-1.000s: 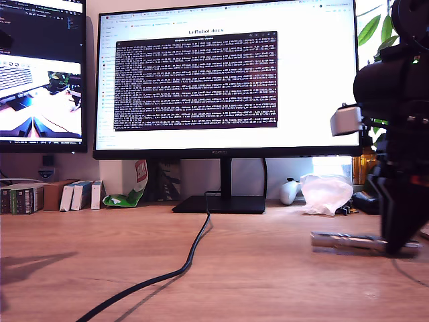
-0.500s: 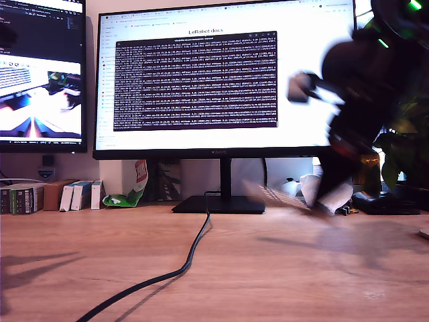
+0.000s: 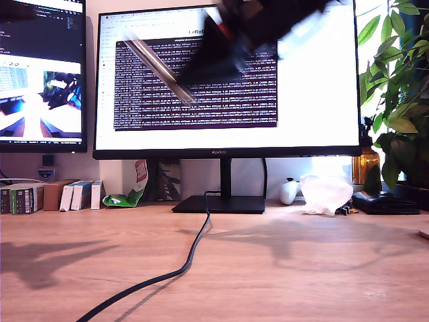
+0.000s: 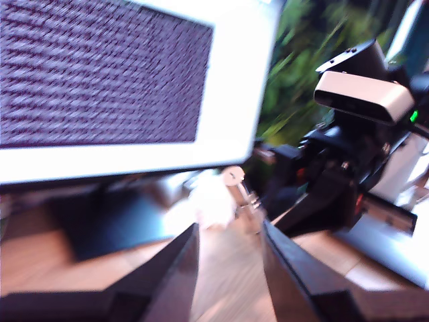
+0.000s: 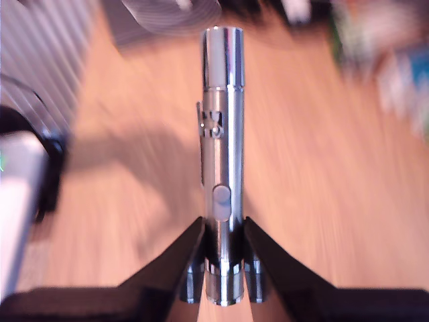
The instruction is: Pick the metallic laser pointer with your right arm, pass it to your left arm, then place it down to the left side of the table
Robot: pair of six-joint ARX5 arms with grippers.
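The laser pointer, its tail end clamped in my second pincer, rides tilted high above the counter, in front of the monitor; my first pincer waits with jaws parted and nothing between them. A clean handover likely calls for slowing down, presenting the free barrel squarely between those parted jaws, and letting go only once they have clamped

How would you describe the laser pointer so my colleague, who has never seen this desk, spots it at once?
Find the big central monitor; high in front of its dark terminal window, my second gripper holds the laser pointer in the air, slanting. It is a slim silver metal cylinder with a side clip, unlike the black cable lying on the table.
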